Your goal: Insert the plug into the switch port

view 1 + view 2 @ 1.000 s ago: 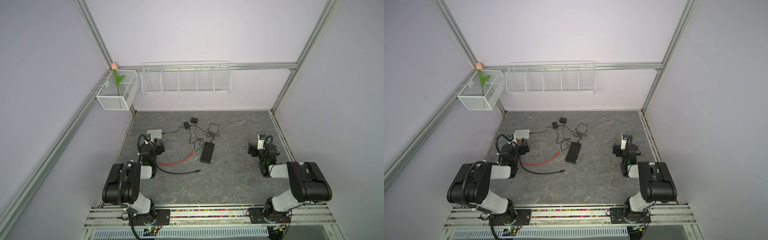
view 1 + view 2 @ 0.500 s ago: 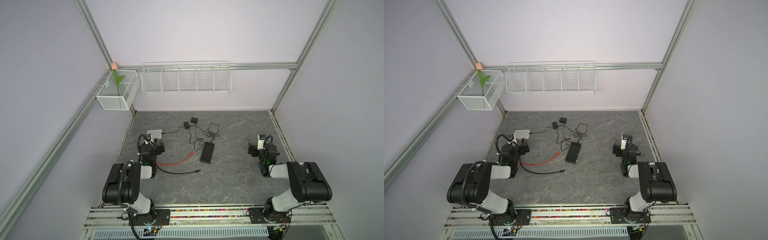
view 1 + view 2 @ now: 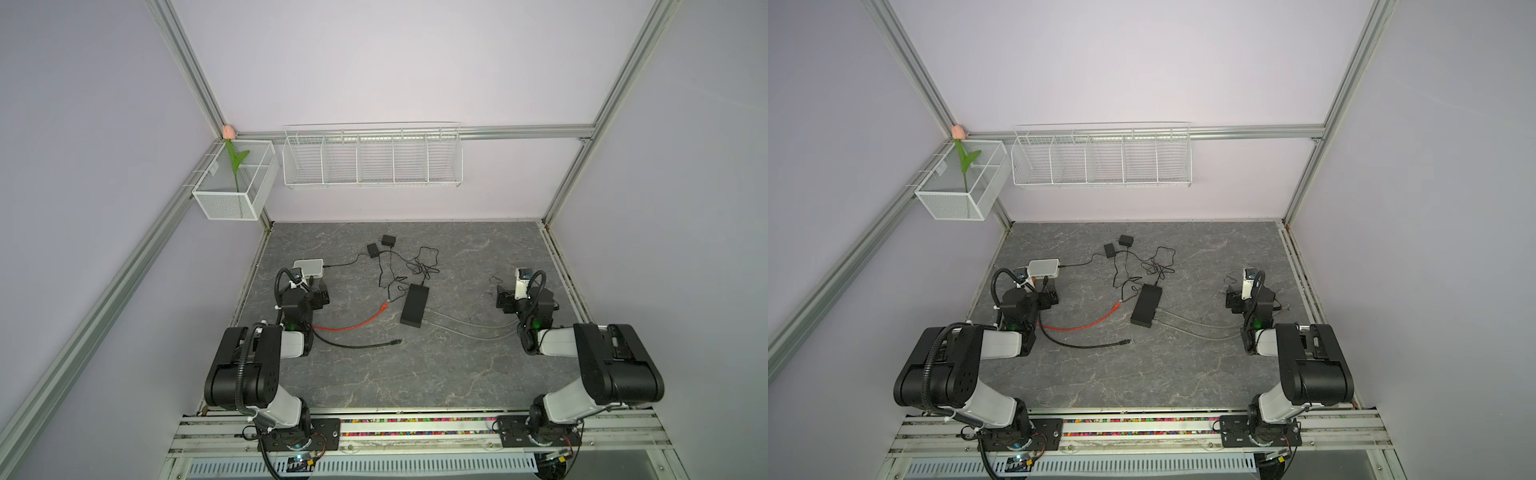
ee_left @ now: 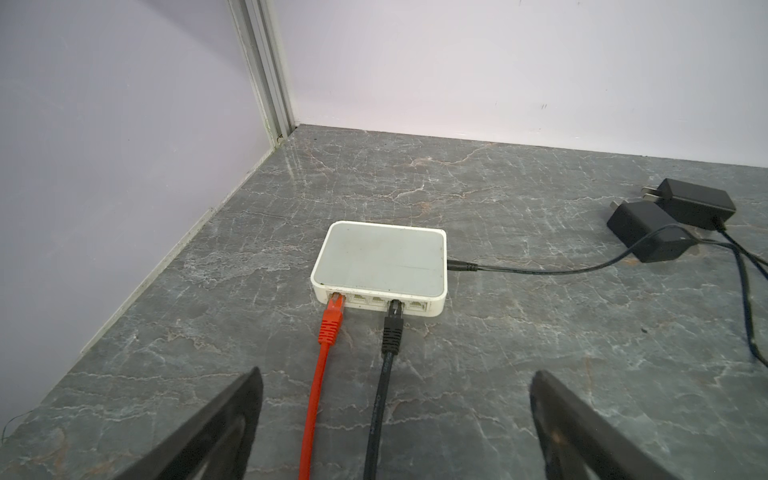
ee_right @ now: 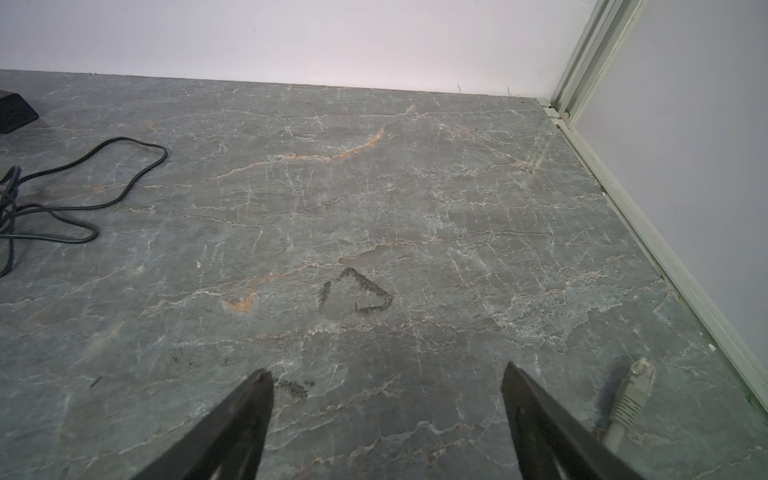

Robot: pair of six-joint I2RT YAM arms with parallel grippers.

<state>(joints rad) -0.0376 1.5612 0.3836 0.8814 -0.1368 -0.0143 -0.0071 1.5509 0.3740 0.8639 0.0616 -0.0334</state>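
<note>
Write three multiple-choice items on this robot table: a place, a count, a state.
1. Where does the white switch lie? A by the left gripper; B in the wire basket; C beside the right arm.
2. How many cables sit in its front ports? A one; B two; C four.
3. The left gripper is: A open, empty; B shut on a charger; C shut on the switch.
Key: 1A, it lies just ahead of that gripper; 2B, one red cable, one black cable; 3A, its jaws stand wide apart, gripping nothing.

Grey cable [image 5: 614, 434] partly behind right claw [image 5: 384, 380]
</note>
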